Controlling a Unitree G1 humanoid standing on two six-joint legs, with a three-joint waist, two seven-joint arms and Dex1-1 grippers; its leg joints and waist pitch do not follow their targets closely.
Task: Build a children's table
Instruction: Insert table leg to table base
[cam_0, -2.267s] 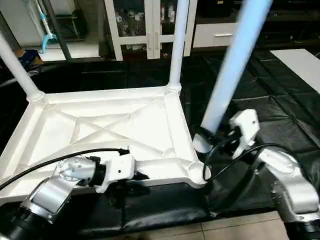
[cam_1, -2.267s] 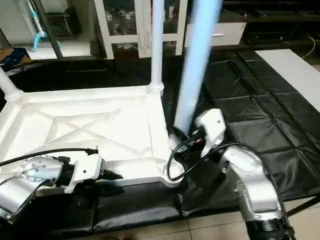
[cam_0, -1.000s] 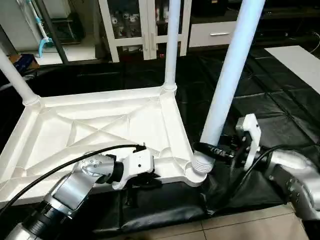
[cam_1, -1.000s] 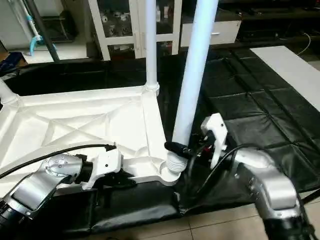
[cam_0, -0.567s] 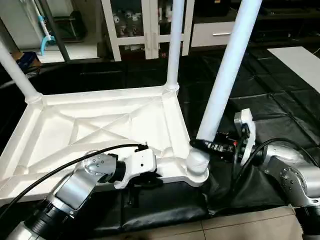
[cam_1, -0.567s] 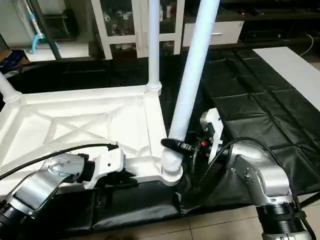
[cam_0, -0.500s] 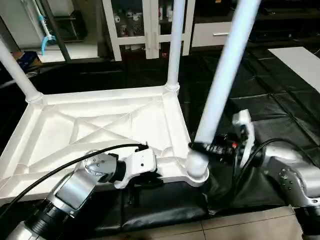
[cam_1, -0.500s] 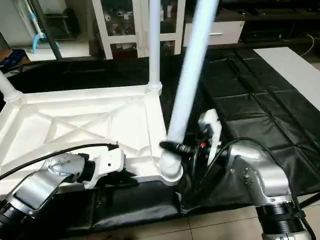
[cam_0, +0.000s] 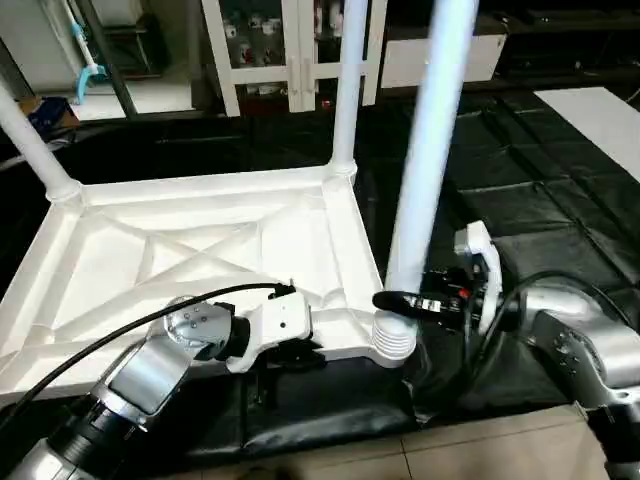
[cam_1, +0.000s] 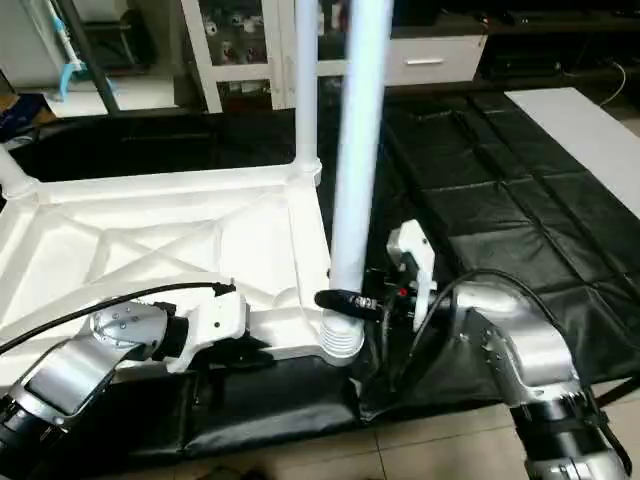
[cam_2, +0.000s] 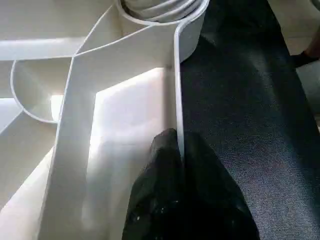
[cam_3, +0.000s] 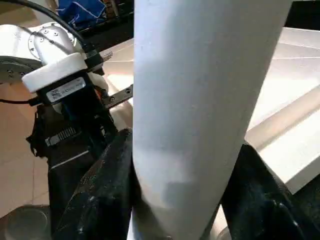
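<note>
The white tabletop (cam_0: 180, 250) lies upside down on the black mat, its X ribs facing up. Two white legs stand in its far corner sockets, one at the far left (cam_0: 35, 145) and one at the far right (cam_0: 348, 100). My right gripper (cam_0: 405, 299) is shut on a third leg (cam_0: 425, 150), low on the tube. That leg stands almost upright, and its ribbed threaded end (cam_0: 393, 340) sits at the near right corner socket. In the right wrist view the black fingers (cam_3: 105, 185) clasp the tube (cam_3: 195, 100). My left gripper (cam_2: 179, 150) is shut on the tabletop's near rim (cam_2: 176, 90).
Black padded mats (cam_0: 560, 210) cover the work table around the tabletop. A white cabinet with glass doors (cam_0: 290, 50) stands at the back, and a white board (cam_0: 600, 110) lies at the far right. Bare tiled floor (cam_0: 480, 450) shows beyond the mat's near edge.
The held leg has swung from leaning to the right to almost upright over the near right socket, and its threaded end shows again. My left gripper has just closed on the rim.
</note>
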